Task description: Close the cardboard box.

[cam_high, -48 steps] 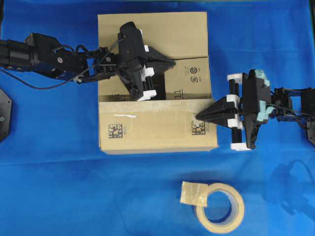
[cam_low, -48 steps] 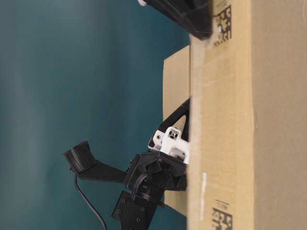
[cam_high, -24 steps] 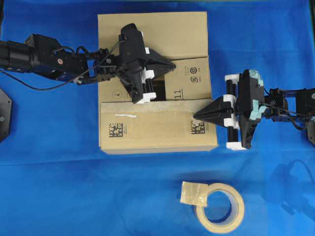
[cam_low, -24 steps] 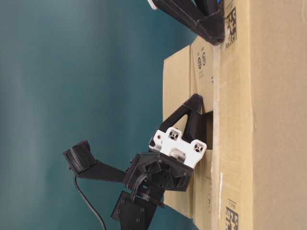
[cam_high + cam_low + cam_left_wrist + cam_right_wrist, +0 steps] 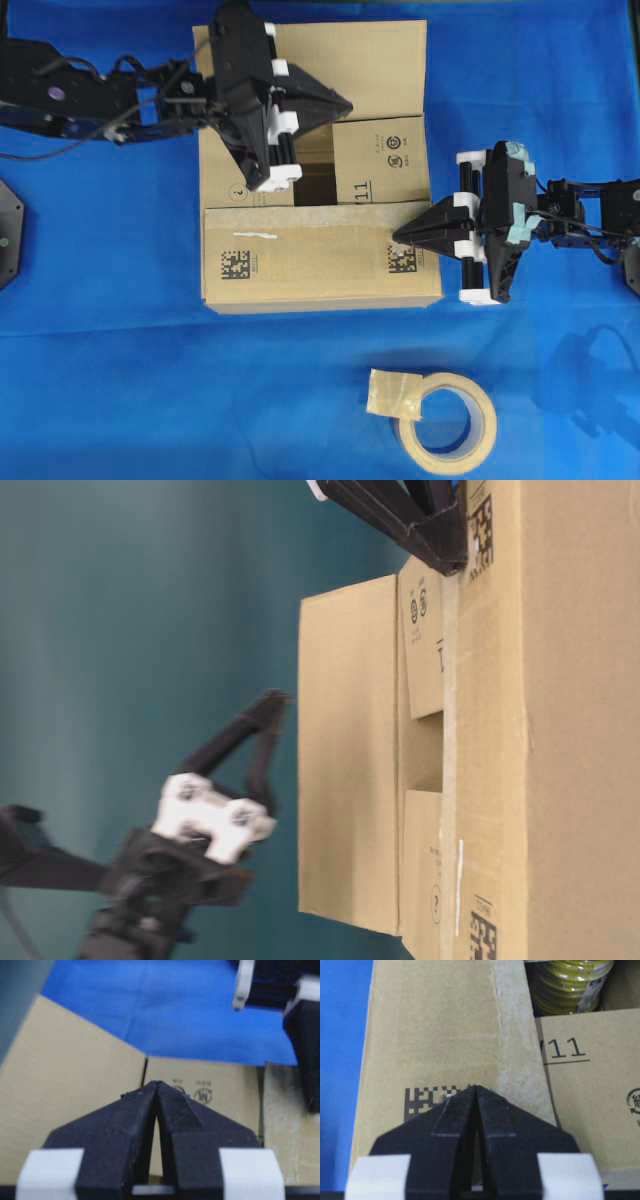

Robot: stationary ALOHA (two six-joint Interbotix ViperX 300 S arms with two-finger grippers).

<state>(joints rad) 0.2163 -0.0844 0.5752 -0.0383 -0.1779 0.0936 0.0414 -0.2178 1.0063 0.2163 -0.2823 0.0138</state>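
A: Where's the box [image 5: 315, 165]?

B: Middle of the blue worktop [image 5: 120, 380], tape roll [image 5: 445, 420] lying well clear toward the camera. Near flap [image 5: 320, 255] folded flat. Both end flaps down, a gap between them showing yellow coils [image 5: 570, 985] inside. Far flap [image 5: 345, 750] stands off the top, not yet down.

A: Right pincer [image 5: 398, 236]?

B: Clenched on nothing, tips together. Its point rests on the near flap's right end by the printed code [image 5: 422, 1102], apparently pinning that flap so it can't spring up.

A: And the left pincer [image 5: 345, 104]?

B: Also clenched and empty. It's rising above the box over the far flap, clear of the cardboard in the table-level view. My reading: closed tips make a blunt pusher, and it's still rising to get behind that last flap.

A: Risk?

B: The far flap may rebound if pushed only at one end.
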